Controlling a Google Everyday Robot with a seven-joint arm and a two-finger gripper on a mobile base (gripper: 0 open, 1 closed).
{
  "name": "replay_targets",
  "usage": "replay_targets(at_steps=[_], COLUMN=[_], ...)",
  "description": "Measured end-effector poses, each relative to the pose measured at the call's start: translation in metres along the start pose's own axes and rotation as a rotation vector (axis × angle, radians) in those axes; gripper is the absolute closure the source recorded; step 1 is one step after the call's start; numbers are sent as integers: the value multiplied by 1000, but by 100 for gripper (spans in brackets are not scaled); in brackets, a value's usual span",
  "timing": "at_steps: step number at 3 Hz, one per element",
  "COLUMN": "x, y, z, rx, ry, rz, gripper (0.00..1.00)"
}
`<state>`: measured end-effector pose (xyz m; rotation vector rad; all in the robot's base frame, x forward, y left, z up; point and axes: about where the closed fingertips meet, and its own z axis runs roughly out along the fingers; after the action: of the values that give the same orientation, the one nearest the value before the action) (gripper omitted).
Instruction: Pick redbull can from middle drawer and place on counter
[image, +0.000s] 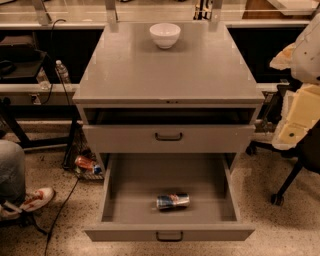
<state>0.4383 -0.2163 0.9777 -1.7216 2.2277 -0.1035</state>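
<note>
Redbull can (172, 201), metal cylinder; jaws in view

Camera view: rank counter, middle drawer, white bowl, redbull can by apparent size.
1. counter
2. middle drawer, open
3. white bowl, redbull can: alike; bowl farther, so unranked
hand: right edge, beside the counter

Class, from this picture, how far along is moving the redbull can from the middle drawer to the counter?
Done: the middle drawer stands pulled open. In hand: nothing; the gripper is at the right edge of view, apart from the redbull can. Left: the can lies on its side in the drawer, so grasping, lifting and placing it on the counter, where a white bowl sits, all remain.
</note>
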Motion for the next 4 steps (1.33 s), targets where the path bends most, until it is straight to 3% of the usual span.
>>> replay_targets(at_steps=[1, 2, 3, 4], x=[0, 8, 20, 30], y=[0, -2, 7, 9], z=[2, 43, 151, 224], rx=[-2, -52, -143, -139], ry=[-3, -65, -111, -176], rz=[-1, -15, -47, -20], gripper=[0, 0, 0, 0])
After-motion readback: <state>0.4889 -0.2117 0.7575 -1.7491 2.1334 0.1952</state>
